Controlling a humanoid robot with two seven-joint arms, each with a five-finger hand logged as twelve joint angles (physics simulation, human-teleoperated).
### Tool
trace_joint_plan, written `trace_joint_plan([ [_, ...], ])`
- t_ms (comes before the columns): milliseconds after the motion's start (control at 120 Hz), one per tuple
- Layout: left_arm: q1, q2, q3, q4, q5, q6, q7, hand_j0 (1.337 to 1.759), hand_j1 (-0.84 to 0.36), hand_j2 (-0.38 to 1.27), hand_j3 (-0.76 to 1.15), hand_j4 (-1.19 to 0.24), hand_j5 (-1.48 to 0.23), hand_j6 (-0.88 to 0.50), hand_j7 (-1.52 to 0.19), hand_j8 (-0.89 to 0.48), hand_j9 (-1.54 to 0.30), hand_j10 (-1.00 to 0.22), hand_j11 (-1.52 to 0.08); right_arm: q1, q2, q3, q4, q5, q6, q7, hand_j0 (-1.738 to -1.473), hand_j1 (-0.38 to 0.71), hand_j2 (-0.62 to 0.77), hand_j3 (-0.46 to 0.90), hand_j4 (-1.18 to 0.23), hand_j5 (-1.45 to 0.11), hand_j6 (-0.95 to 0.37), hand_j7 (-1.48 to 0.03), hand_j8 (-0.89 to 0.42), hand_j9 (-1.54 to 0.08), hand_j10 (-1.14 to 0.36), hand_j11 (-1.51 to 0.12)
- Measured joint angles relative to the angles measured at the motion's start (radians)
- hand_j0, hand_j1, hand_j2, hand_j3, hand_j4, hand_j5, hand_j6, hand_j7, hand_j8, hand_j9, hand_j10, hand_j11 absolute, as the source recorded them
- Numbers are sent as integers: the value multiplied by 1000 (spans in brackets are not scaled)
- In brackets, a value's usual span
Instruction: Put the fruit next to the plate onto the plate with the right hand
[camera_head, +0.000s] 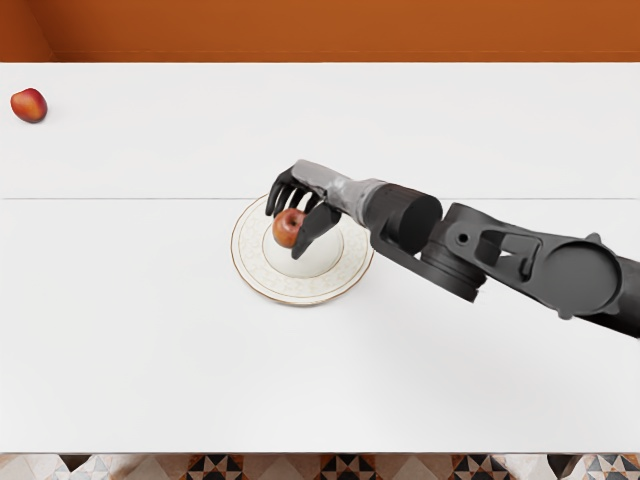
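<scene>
A cream plate (262, 282) with a patterned rim lies near the middle of the white table. My right arm comes in from the right edge, and its dark hand (297, 214) is over the plate's centre. The fingers are curled around a small red apple (288, 228), which is held just above or on the plate's middle; I cannot tell whether it touches. The palm hides the apple's right side. The left arm does not show.
A red-orange, mango-like fruit (29, 104) lies at the far left of the table, near the back. An orange wall runs behind the table's far edge. The near table edge and a patterned floor show at the bottom.
</scene>
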Motion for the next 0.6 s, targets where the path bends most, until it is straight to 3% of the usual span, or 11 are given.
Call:
trace_joint_plan([
  [283,0,0,0,0,0,0,0,1658,69,46,0,-233,-303,-233,-303,-233,-304,-233,-304,4,43,-2,-62,-10,24,2,-1656,239,402,0,-707,-940,-596,-929,-515,-960,-711,-954],
  [600,0,0,0,0,0,0,0,1658,69,46,0,-233,-303,-233,-304,-233,-304,-233,-304,5,72,-1,-114,-9,31,3,-1657,165,51,0,-487,-638,-460,-635,-430,-642,-492,-641],
])
